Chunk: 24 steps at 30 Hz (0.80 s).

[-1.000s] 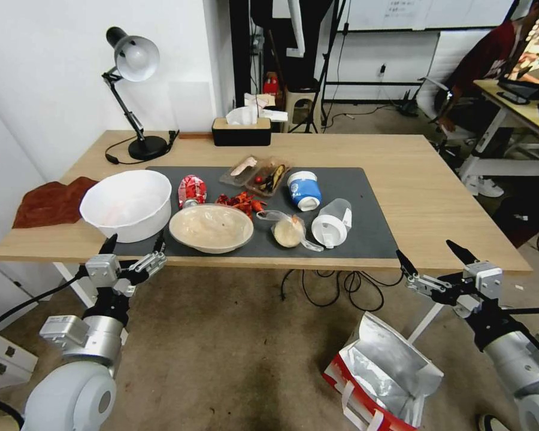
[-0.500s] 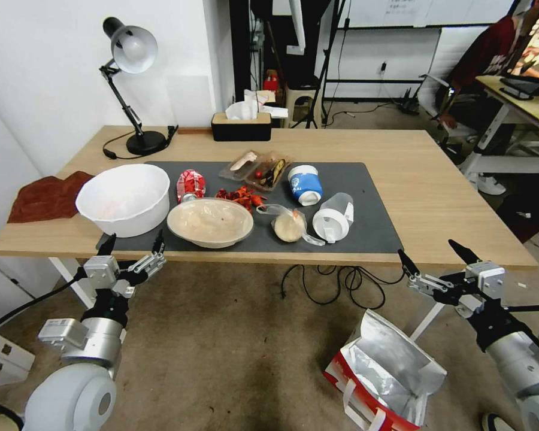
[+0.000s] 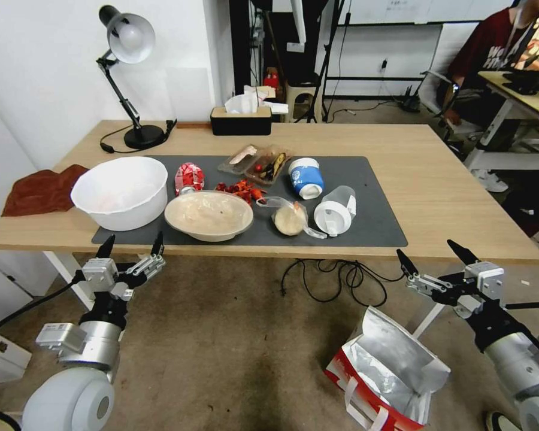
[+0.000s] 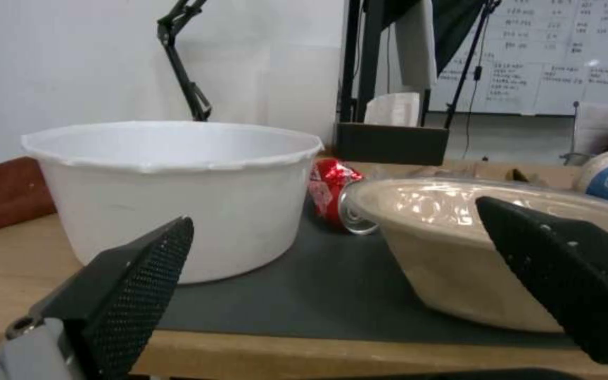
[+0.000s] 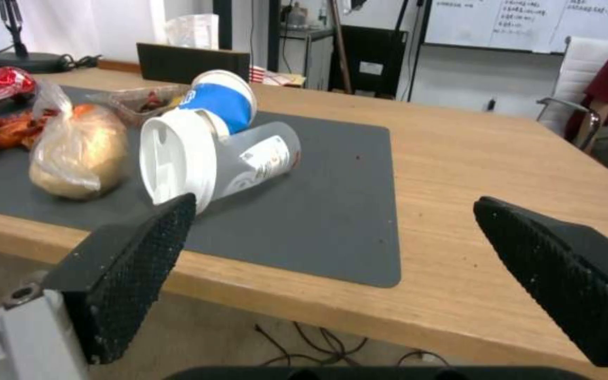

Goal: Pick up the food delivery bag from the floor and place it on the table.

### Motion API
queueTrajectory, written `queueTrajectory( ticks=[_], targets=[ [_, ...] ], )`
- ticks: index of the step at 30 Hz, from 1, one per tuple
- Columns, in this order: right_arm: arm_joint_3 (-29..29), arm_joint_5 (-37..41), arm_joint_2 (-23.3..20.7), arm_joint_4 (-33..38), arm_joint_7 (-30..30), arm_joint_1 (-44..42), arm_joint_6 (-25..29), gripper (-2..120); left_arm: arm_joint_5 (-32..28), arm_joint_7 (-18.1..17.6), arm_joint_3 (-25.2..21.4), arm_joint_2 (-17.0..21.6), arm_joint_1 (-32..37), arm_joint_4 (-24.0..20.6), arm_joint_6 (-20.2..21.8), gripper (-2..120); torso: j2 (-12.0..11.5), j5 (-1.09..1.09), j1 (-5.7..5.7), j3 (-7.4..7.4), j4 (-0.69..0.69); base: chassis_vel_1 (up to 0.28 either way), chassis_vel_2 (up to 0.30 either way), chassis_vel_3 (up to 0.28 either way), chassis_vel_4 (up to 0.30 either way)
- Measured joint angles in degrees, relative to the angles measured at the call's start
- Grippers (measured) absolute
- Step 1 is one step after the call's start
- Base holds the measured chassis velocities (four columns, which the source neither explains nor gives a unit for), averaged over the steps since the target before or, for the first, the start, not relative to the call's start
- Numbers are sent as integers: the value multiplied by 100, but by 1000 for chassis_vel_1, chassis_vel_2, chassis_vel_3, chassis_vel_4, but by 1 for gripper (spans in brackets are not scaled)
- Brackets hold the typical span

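— Head view first: where does the food delivery bag (image 3: 384, 374) stand?

— On the floor, off the desk's (image 3: 455, 197) near right corner, beside a white desk leg. It sits mouth up and gaping, silver foil lining showing, red-and-white walls below, flat white strap handles hanging down its near side.

— And the pincers?

— Right pincer (image 3: 432, 257) hangs above the bag, at the desk's front edge, fingers spread wide and pinching nothing. Left pincer (image 3: 132, 245) hovers at the desk's front edge near the white bowl (image 3: 121, 191), likewise spread and empty.

— How would the bag handle?

— My guess: light, soft foil-lined material, walls that buckle under a squeeze. The foil rim is crumpled and probably slick. I cannot see whether anything is inside, so its weight is uncertain.

— Where to grip, then?

— The straps look the safest hold, since they are made to carry the load and keep the bag upright. Pinching the rim alone risks tearing or collapsing it. The bare wood right of the dark grey mat (image 3: 377, 221) seems the likeliest landing spot.
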Motion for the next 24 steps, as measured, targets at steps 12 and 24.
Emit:
queueTrajectory(
  ticks=[12,24],
  targets=[
    [5,-2,15,9,3,-12,0,100,81,52,14,-33,27,17,-69,100,-288,0,-122,-165,0,0,0,0,0],
    [4,-2,37,5,7,-13,0,100,118,110,40,-66,65,35,-192,100,-597,0,-255,-343,0,0,0,0,0]
  ],
)
